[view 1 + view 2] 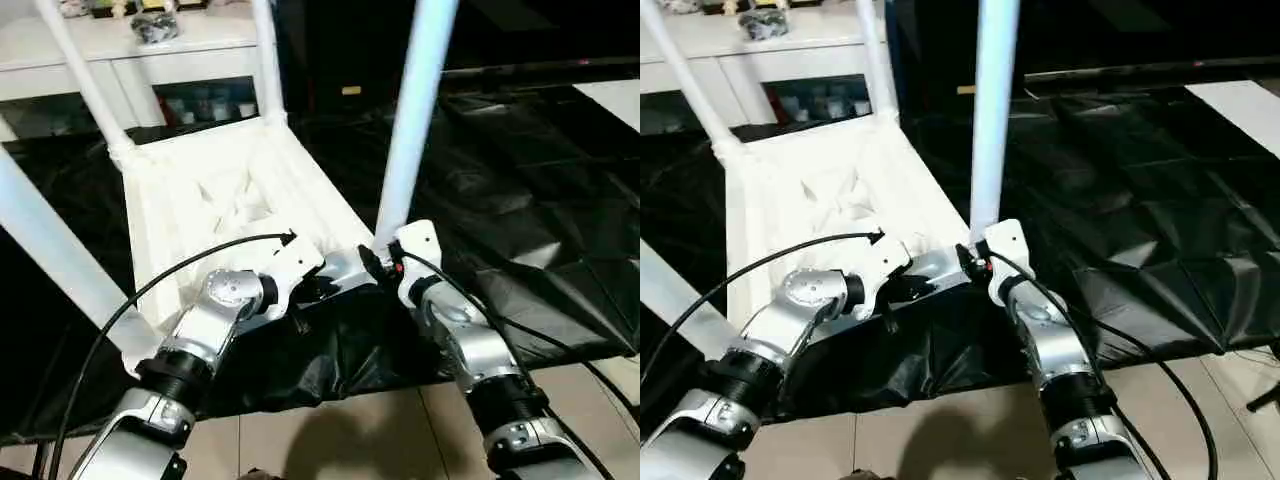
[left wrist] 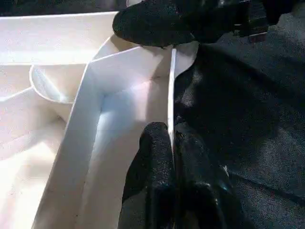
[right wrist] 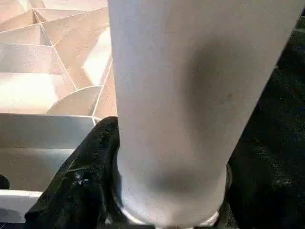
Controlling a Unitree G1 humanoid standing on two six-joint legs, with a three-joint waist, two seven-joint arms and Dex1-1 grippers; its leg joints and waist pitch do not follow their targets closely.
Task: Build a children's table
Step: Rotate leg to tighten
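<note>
One tabletop (image 1: pixel 200 215), upside down, ribbed underside up. Four legs standing from it: far-left leg (image 1: pixel 85 80), far-right leg (image 1: pixel 268 60), near-right leg (image 1: pixel 410 120), near-left leg (image 1: pixel 55 250) (all four white and tubular, running out of the top or side of the head views). Two grippers: left gripper (image 2: pixel 172 148), right gripper (image 3: pixel 167 191). Two silver forearms, one per side. One black sheet (image 1: pixel 520 190) under the work. One white cabinet (image 1: pixel 150 50) behind, with a few small items on top, too indistinct to count.
</note>
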